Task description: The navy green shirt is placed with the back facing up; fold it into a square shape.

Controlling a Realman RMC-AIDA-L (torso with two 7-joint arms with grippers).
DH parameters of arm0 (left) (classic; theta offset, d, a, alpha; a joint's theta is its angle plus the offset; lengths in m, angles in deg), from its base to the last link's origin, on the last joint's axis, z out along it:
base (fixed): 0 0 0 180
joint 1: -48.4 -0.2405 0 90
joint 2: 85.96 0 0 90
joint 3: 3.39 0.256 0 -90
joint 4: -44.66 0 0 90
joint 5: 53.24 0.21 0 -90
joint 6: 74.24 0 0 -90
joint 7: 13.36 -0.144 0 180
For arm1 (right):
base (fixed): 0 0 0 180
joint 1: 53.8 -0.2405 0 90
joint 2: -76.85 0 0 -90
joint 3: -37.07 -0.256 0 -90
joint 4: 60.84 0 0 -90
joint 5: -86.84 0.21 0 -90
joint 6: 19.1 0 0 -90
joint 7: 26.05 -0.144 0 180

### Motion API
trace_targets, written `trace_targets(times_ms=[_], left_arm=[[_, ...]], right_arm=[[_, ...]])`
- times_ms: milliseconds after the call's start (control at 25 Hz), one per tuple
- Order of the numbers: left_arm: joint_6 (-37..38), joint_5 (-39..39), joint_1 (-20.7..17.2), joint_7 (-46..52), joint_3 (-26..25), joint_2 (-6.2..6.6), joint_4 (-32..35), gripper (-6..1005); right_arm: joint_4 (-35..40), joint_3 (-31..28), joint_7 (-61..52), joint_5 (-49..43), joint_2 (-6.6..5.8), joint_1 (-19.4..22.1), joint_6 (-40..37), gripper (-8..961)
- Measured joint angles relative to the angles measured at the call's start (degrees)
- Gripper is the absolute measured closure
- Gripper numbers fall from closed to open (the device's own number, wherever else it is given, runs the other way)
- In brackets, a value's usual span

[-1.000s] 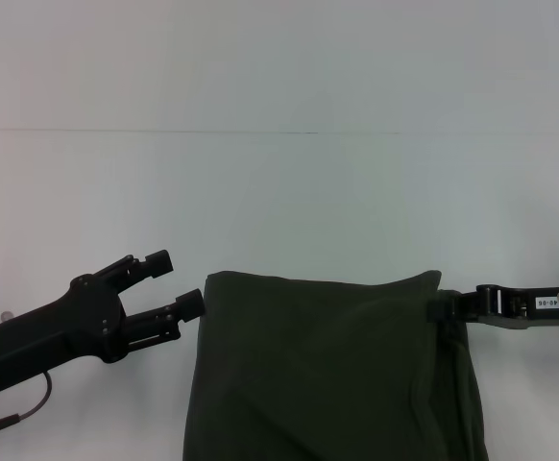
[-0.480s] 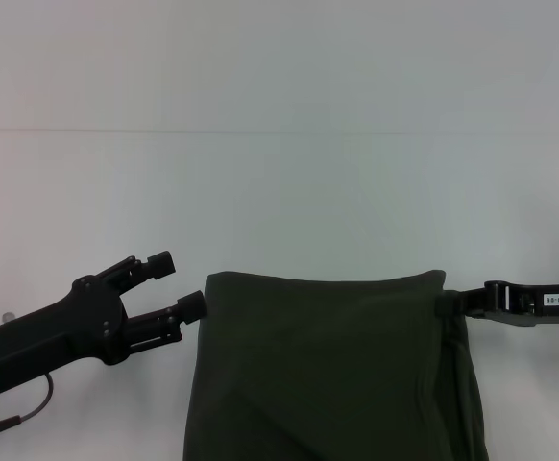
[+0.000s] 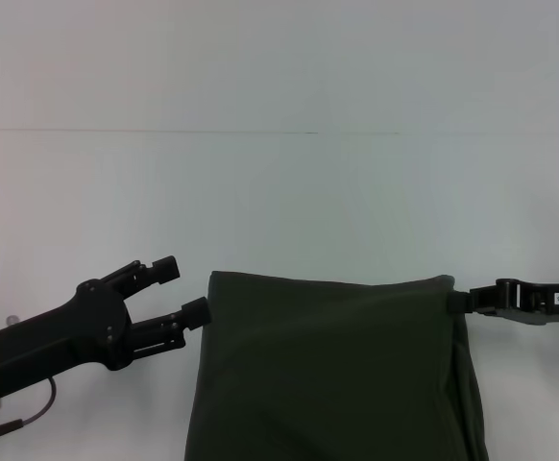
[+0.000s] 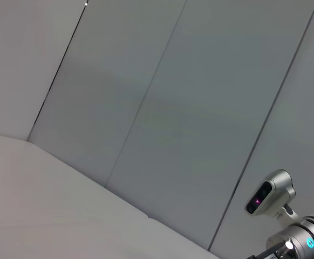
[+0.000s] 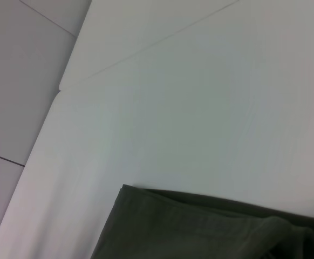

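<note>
Near edge of head view: the navy green shirt (image 3: pixel 332 370) fills the space between the two grippers, plain side up, already doubled over, with its far fold edge a fairly straight line running from one gripper to the other. Lower part runs out of view, so how square it is cannot be judged yet.

Left gripper (image 3: pixel 188 291): released, fingers spread. Lower fingertip sits just beside, maybe touching, the shirt's far-left corner; upper finger stands clear above it. No cloth between the fingers.

Right gripper (image 3: pixel 464 300): at the far-right corner of the shirt, fingers flat and low. Looks clenched on the cloth edge, though the contact is small and dark against dark, so this is a reading, not a certainty. Right wrist view shows the same fold edge with a small bunch of fabric (image 5: pixel 278 226) near the gripper.

Judgement on the step: the fold seems laid down, corners being set. To do it well, keep both corners level so the far edge stays straight, lower the cloth fully onto the surface (image 3: pixel 279 202) before letting go, and draw each gripper outward, away from the shirt, not upward, so nothing drags the corner back.

Beyond the shirt: bare white surface, a faint seam line (image 3: pixel 164 132) across it.
</note>
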Motion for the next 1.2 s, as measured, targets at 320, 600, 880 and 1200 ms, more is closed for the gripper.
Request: trace_targets(times_ms=[320, 600, 880, 1200], left_arm=[[0.08, -0.43, 0.16, 0.33, 0.09, -0.04, -0.09, 49], [0.39, -0.67, 1.1, 0.96, 0.06, -0.01, -0.09, 49], [-0.04, -0.73, 2.01, 1.84, -0.44, 0.12, -1.69, 48], [-2.43, -3.77, 1.65, 2.72, -0.71, -0.06, -2.43, 48]], right_arm=[[0.15, 0.49, -0.04, -1.97, -0.25, 0.26, 0.39, 946], [0.35, -0.48, 1.12, -2.85, -0.47, 0.89, -0.67, 899], [0.44, -7.18, 12.41, 0.85, -1.1, 4.14, -9.77, 628], [-3.98, -6.93, 11.68, 0.05, -3.11, 6.22, -13.55, 259]])
